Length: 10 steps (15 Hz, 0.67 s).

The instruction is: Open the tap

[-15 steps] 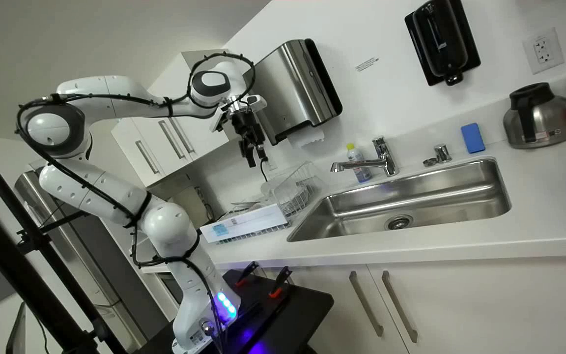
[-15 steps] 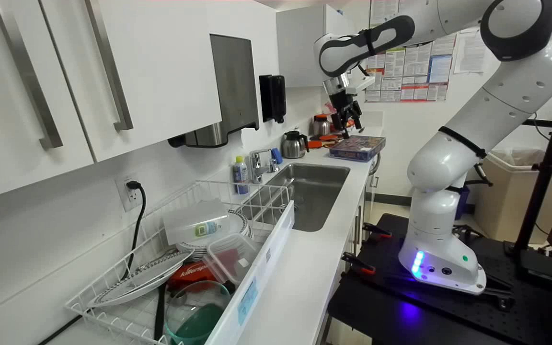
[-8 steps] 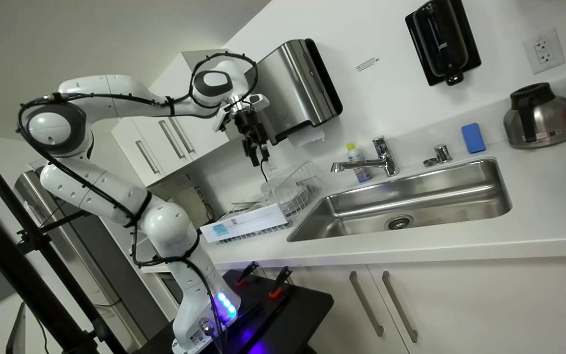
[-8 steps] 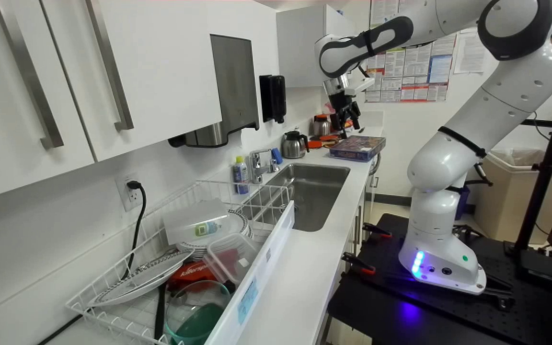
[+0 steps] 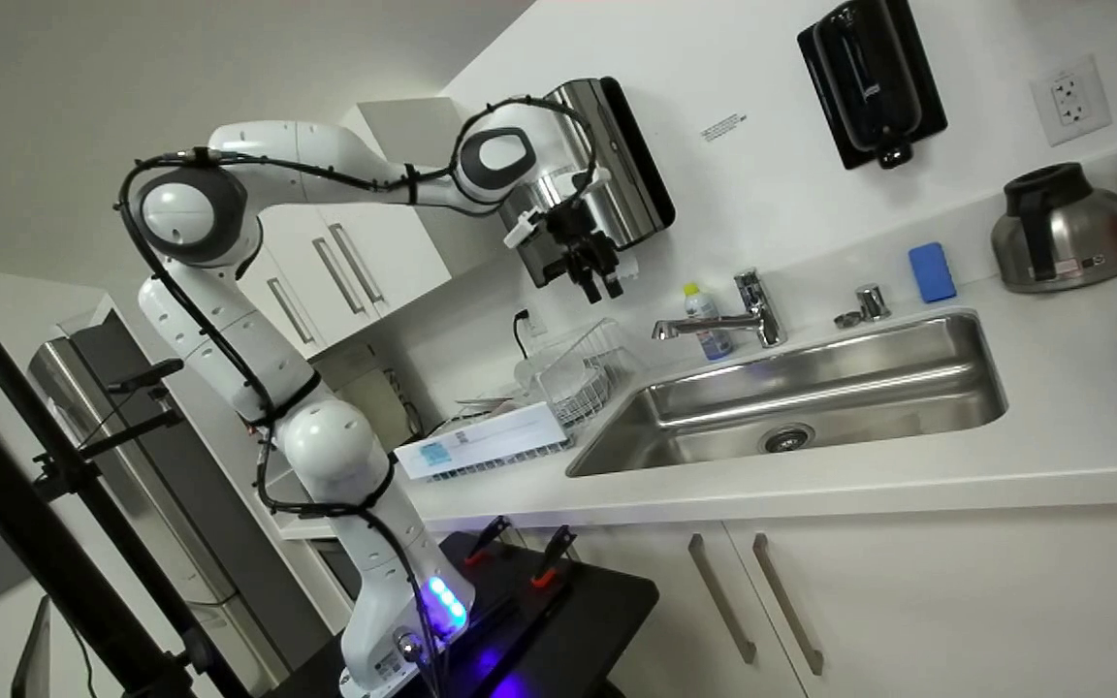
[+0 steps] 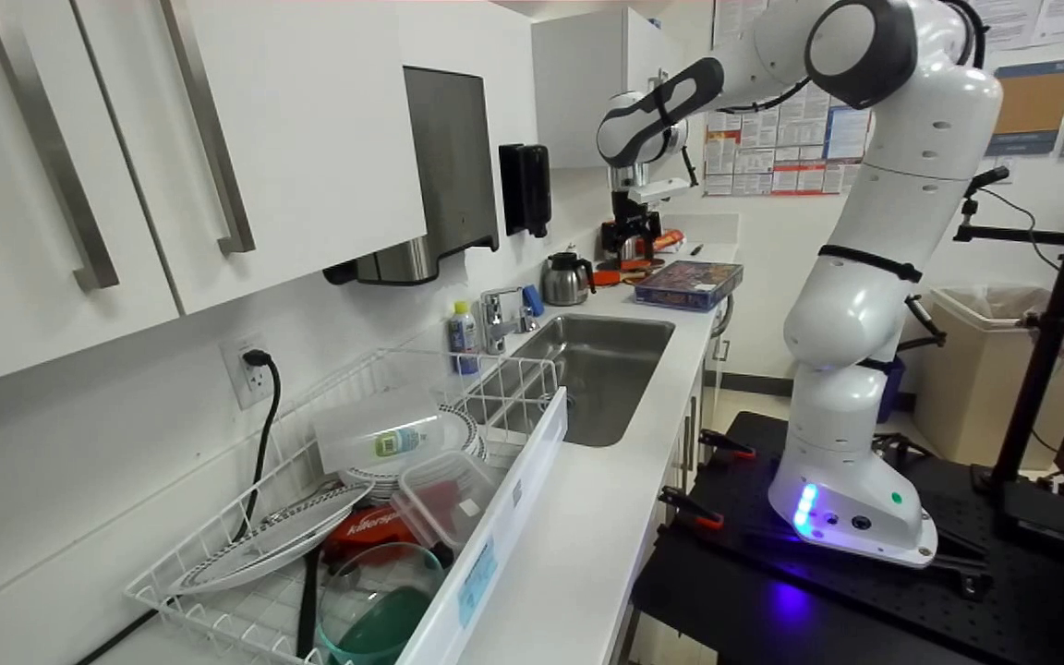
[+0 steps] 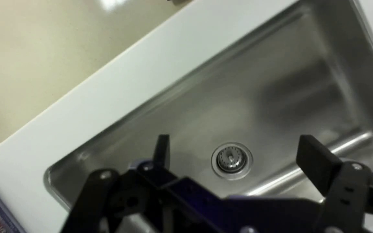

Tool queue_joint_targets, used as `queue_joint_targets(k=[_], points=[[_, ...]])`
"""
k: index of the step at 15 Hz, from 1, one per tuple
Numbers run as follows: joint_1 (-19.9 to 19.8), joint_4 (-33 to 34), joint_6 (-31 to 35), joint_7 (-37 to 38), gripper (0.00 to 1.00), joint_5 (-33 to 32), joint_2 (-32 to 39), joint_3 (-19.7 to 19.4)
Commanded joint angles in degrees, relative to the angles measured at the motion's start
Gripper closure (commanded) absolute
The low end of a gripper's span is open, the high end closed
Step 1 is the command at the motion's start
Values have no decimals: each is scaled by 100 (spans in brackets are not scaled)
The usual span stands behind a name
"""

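In an exterior view, the claw (image 5: 603,291) points downward at upper center, overlapping the lower edge of a steel wall dispenser (image 5: 622,204). The tap (image 5: 762,312) stands right of center, behind the sink (image 5: 811,388); its spout extends toward the left of the frame. The claw is above and left of the tap, apart from it. A blue block (image 5: 933,272) and a steel carafe (image 5: 1068,237) are located farther right. In an exterior view, the tap is just left of center, beside a yellow-capped bottle (image 6: 464,342); a boxed game (image 6: 689,284) lies on the counter (image 6: 578,526). In the wrist view, the claw's fingers (image 7: 316,161) are spread wide, one to each side of the drain (image 7: 231,160) in the frame.
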Motion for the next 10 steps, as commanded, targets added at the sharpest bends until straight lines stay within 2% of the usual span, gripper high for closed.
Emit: queue_joint_targets(k=[1, 2, 4, 8, 10], points=[[-132, 951, 140, 160, 0, 705, 906, -110], [-140, 471, 158, -15, 0, 465, 493, -47], [-187, 778, 166, -9, 0, 605, 814, -72], [-186, 940, 232, 132, 0, 663, 1005, -54], [-200, 1066, 459, 137, 0, 1026, 1174, -82]])
